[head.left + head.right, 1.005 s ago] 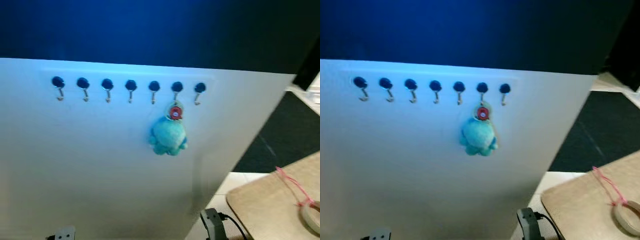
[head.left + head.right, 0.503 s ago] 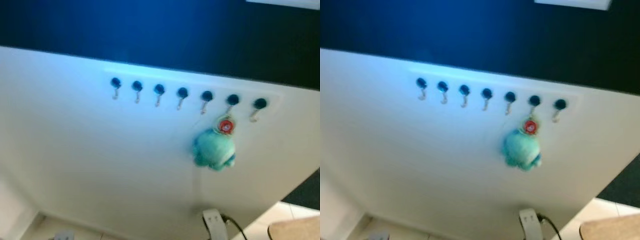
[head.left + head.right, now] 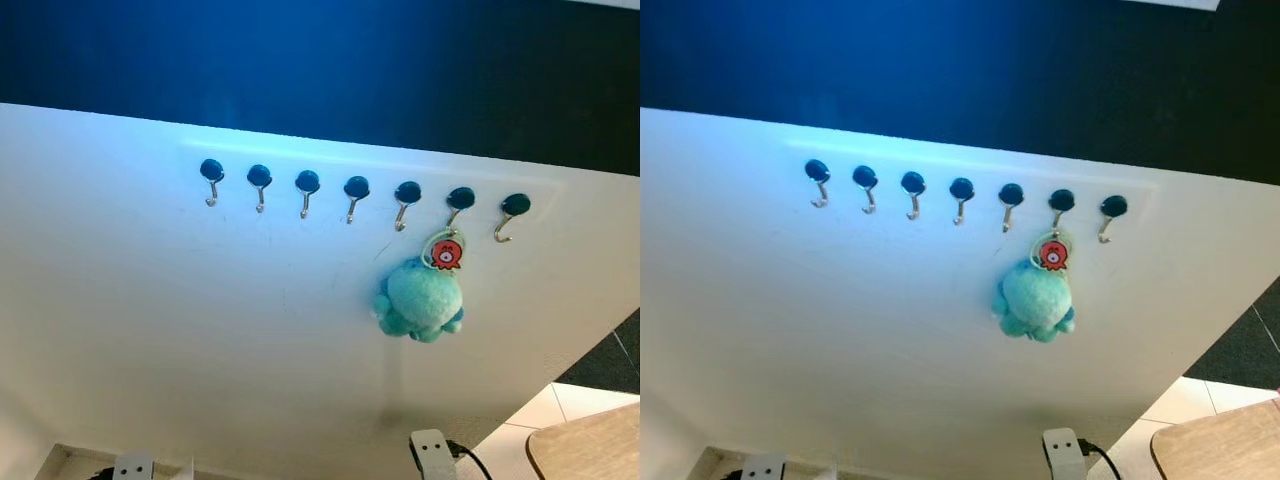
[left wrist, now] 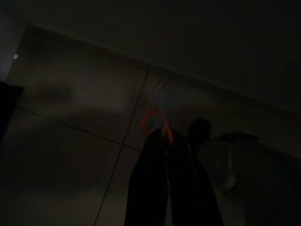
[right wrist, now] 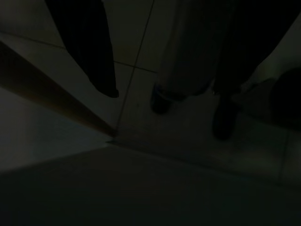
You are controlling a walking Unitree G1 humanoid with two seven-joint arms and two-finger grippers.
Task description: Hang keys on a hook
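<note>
A row of several dark-capped hooks runs across a white panel. A teal plush octopus keychain with a small red-octopus tag hangs from the second hook from the right. The last hook on the right is bare, as are those to the left. In the dark left wrist view my left gripper hangs over floor tiles, shut on a red key ring that pokes out past its tips. My right gripper hangs low over the floor, its fingers spread open around nothing.
My right wrist camera, white with a black cable, shows in front of the panel. A tan table corner pokes in at the lower right, with dark flooring behind it. My left wrist camera shows at the lower left.
The head camera has swung left, so the hooks and plush sit further right and most of the table has left the picture. The blur has gone. The keychain still hangs on the same hook.
</note>
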